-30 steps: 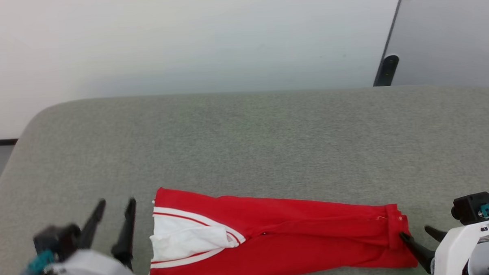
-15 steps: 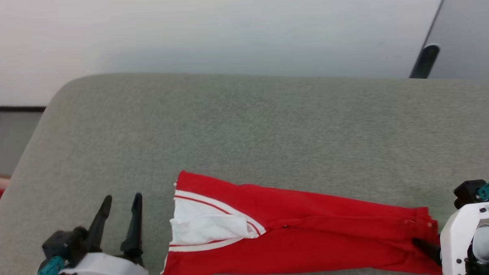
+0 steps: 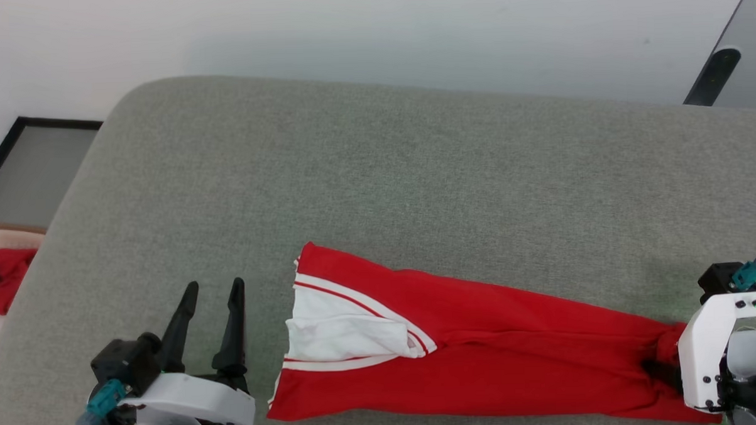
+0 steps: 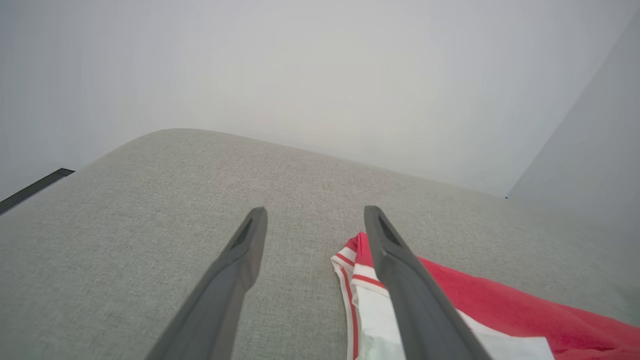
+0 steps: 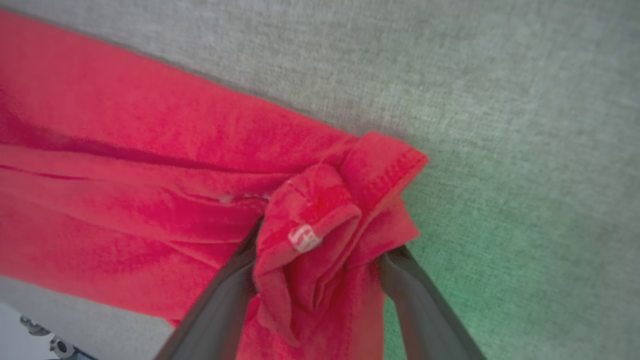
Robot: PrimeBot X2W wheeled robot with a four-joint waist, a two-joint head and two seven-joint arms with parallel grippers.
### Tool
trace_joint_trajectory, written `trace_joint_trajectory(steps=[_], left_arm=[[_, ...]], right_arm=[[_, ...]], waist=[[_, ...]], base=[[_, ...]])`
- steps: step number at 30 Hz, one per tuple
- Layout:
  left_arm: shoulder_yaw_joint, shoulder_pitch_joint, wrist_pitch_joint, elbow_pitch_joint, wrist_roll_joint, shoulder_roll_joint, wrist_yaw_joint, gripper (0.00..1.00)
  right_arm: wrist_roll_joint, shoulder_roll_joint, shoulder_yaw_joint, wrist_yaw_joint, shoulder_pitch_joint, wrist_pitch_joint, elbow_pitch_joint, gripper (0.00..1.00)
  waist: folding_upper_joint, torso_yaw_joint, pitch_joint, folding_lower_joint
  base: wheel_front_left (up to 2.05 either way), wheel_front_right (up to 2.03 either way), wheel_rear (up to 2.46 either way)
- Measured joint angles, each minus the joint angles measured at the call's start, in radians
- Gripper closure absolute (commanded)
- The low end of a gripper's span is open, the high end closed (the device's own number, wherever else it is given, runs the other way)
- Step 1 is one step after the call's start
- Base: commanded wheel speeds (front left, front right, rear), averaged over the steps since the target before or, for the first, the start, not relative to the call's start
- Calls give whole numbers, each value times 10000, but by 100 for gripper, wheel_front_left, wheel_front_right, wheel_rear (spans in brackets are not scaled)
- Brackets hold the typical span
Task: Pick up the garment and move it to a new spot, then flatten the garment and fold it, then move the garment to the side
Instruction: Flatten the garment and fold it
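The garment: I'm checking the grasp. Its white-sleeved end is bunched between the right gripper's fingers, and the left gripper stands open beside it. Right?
Not quite. The right wrist view shows the garment's red hem end bunched between the right gripper's fingers; the white sleeve lies at the other end. The left gripper does stand open beside it.

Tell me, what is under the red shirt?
The red shirt lies on the grey padded surface, which shows along its edges. The part right beneath is covered by the cloth, so anything hidden there cannot be seen.
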Motion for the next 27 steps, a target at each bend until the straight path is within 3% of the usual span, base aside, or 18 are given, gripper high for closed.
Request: trace_joint_trajectory(steps=[1, 2, 3, 18, 27], left_arm=[[25, 1, 0, 27, 0, -27, -4, 0], [46, 1, 0, 52, 10, -33, -6, 0], [63, 0, 0, 65, 25, -38, -31, 0], [150, -44, 0, 121, -81, -42, -36, 0], [182, -20, 0, 257, -61, 13, -46, 0]], right_arm=[[25, -29, 65, 0, -82, -40, 88, 17], [40, -82, 171, 0, -155, -58, 165, 88], [73, -117, 245, 0, -239, -58, 261, 100], [711, -731, 671, 115, -1104, -780, 1243, 100], [596, -2255, 23, 31, -1345, -1012, 2316, 100]], waist=[[0, 30, 39, 0], [0, 57, 72, 0], [0, 81, 103, 0], [-1, -110, 237, 0], [0, -511, 74, 0]], base=[[0, 0, 0], [0, 0, 0], [0, 0, 0], [0, 0, 0], [0, 0, 0]])
